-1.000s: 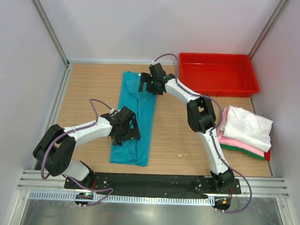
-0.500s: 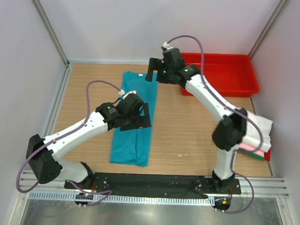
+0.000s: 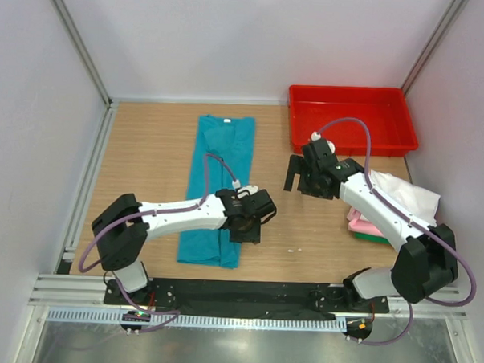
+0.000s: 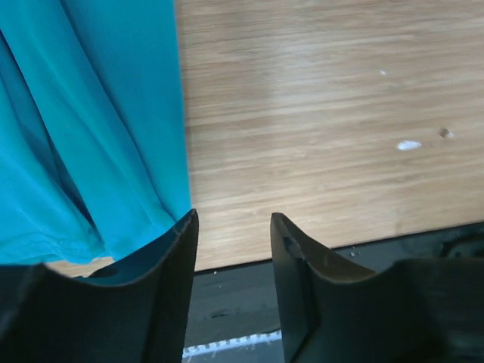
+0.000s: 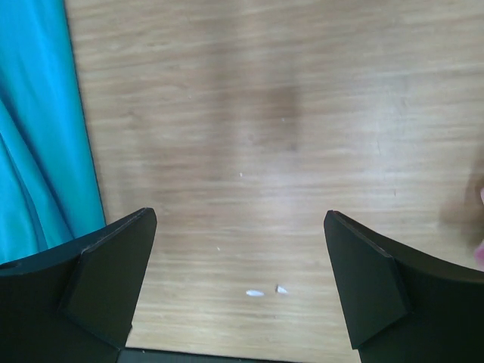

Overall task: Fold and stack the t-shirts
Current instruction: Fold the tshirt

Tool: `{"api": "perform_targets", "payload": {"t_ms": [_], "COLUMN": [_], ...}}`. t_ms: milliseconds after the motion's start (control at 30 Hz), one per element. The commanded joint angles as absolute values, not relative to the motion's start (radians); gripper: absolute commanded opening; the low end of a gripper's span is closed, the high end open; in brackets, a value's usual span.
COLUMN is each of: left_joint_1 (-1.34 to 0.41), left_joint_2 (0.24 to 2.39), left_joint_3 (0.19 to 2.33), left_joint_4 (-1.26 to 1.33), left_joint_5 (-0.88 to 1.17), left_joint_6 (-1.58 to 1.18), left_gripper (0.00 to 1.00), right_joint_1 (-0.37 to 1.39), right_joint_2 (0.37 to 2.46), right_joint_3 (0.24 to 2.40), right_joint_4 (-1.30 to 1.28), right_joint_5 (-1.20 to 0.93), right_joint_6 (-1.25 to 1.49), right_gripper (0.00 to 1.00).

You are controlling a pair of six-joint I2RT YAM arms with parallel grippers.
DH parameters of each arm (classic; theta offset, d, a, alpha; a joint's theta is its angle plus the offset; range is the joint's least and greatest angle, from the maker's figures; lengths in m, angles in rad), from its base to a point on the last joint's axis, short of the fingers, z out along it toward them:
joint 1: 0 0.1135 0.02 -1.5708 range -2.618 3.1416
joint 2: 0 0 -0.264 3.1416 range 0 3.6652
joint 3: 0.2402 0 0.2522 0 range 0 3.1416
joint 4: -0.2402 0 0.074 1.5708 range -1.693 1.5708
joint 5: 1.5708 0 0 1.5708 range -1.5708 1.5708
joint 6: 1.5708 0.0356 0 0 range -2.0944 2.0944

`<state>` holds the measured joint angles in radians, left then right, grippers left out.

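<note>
The teal t-shirt lies on the table as a long narrow strip, folded lengthwise; it fills the left of the left wrist view and shows at the left edge of the right wrist view. My left gripper hangs just right of the strip's near end, jaws partly apart with nothing between them. My right gripper is wide open over bare wood, right of the strip. The folded t-shirts stack at the right: white on pink, a green edge below, partly behind my right arm.
A red plastic tray stands at the back right, close to the stack. The black base rail runs along the table's near edge. Small white specks lie on the wood between the arms.
Both arms have pulled off the teal t-shirt: the left swung right and nearer, the right came back from the far end toward the stack. The left jaws have narrowed.
</note>
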<state>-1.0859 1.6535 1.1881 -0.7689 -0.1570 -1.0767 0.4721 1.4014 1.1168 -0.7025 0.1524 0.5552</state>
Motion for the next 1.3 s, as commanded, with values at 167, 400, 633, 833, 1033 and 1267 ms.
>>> {"api": "perform_targets", "payload": {"t_ms": [167,400,633,833,1033,1267], "left_joint_1": [-1.088,-1.088,-1.088,-1.083,-1.075,-1.074], "left_joint_2": [1.724,1.739,1.72,1.712,1.664,1.625], "left_joint_3": [1.187,1.144,1.108,1.086,1.051,1.054], "left_joint_4": [-0.764,-0.755,-0.732,-0.723,-0.721,-0.762], "left_joint_5": [-0.238,-0.253,-0.264,-0.265,-0.282,-0.311], "left_joint_6": [-1.135,-1.152,-1.144,-1.14,-1.149,-1.152], "left_gripper": [0.36,0.29,0.27,0.29,0.44,0.66], "right_joint_1": [0.479,0.479,0.479,0.479,0.479,0.479], "right_joint_2": [1.246,1.253,1.27,1.269,1.288,1.295], "right_joint_3": [1.042,1.012,0.963,0.954,0.957,0.953], "right_joint_4": [-0.701,-0.689,-0.663,-0.667,-0.661,-0.649], "right_joint_5": [0.186,0.163,0.135,0.146,0.135,0.13], "right_joint_6": [0.591,0.598,0.618,0.621,0.623,0.627], "right_gripper": [1.0,0.99,0.99,1.0,1.0,1.0]}}
